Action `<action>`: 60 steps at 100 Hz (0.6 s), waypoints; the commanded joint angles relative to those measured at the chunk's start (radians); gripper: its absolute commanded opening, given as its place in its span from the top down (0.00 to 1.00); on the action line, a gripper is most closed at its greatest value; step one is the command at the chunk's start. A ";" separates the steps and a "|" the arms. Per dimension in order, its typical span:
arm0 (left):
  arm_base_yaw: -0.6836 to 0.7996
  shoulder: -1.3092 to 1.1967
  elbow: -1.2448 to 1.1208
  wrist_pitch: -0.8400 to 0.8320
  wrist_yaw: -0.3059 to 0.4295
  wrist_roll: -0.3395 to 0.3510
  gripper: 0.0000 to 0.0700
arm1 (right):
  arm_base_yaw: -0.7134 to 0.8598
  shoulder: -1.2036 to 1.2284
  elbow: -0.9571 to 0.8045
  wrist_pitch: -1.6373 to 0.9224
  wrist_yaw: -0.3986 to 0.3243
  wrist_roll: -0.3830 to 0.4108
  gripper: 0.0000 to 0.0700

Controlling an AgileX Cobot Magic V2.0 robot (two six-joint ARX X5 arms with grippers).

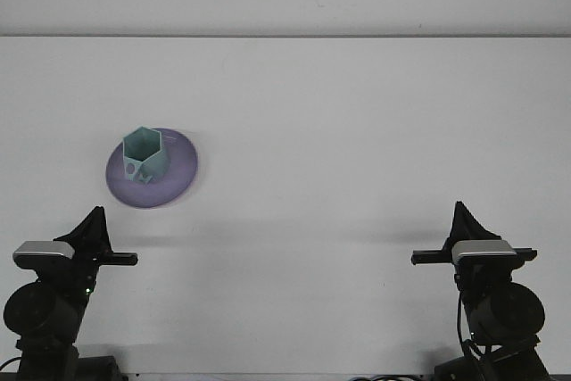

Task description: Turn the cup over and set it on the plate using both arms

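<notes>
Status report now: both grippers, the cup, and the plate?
Left gripper and right gripper low at near edge, holding nothing. Teal cup upright on purple plate. Nothing in the way.

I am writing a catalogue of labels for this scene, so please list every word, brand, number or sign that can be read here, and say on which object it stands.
None can be read in the front view.
Teal cup: no lettering shows.
Purple plate: plain.
White table: no marks.
Left gripper and right gripper: dark housings, no legible label; any print there is too small to tell.
</notes>
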 commanded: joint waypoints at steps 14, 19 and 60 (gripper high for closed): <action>-0.027 -0.165 -0.161 0.167 -0.003 0.006 0.98 | 0.002 0.001 0.001 0.011 0.001 -0.004 1.00; -0.037 -0.205 -0.224 0.202 0.003 0.008 0.98 | 0.002 0.001 0.001 0.011 0.001 -0.004 1.00; -0.053 -0.296 -0.422 0.235 0.005 0.003 0.98 | 0.002 0.001 0.001 0.014 0.001 -0.004 1.00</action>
